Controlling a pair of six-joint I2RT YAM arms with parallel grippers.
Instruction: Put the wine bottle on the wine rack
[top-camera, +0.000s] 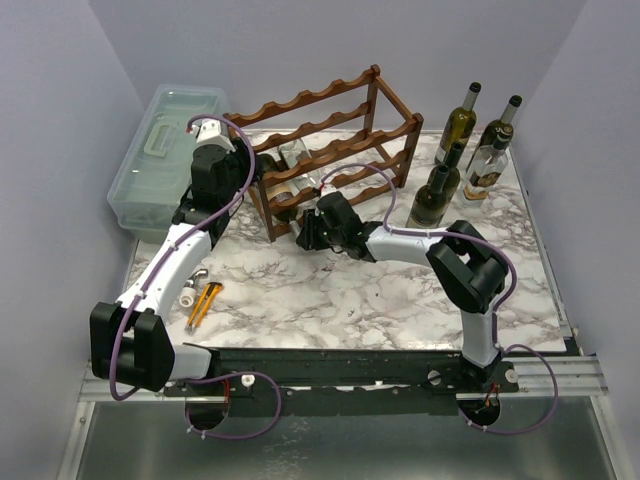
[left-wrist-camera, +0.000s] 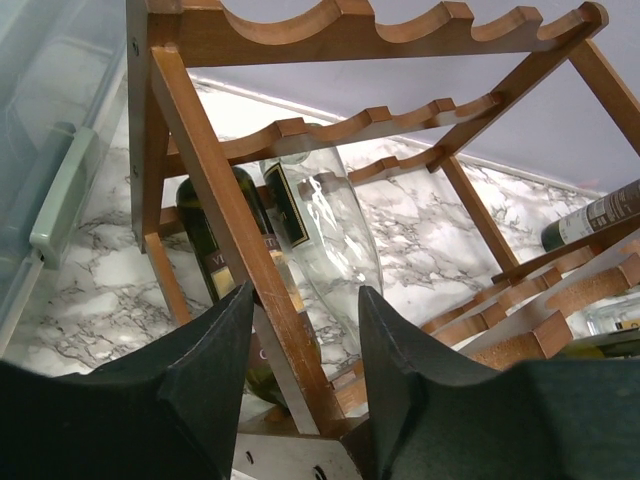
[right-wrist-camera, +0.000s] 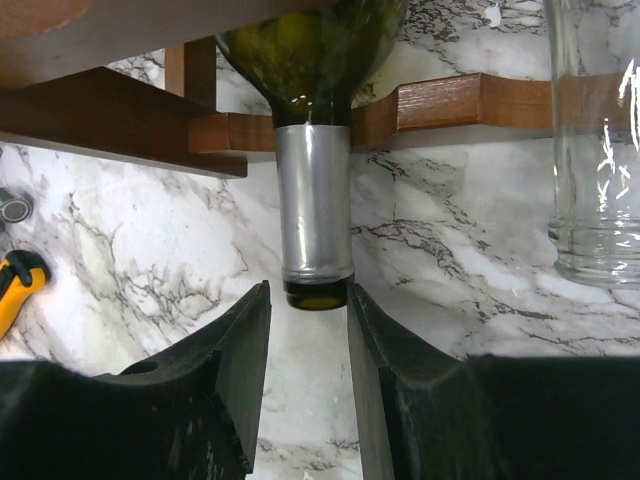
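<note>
one camera overhead, two on the wrists, all turned toward the wine rack (top-camera: 330, 130)

the top external camera sits high behind the arm bases and looks down and forward over the whole marble table (top-camera: 400, 300), far enough back to take in both arms. the left wrist camera is high at the rack's left end, tilted downward and very near its corner post. the right wrist camera is close at the rack's front, facing the neck of a wine bottle (right-wrist-camera: 315, 200) that lies on a rail. both wrist views show the rack's rails and a clear glass bottle (left-wrist-camera: 330, 240); the overhead view takes in all of it.
</note>
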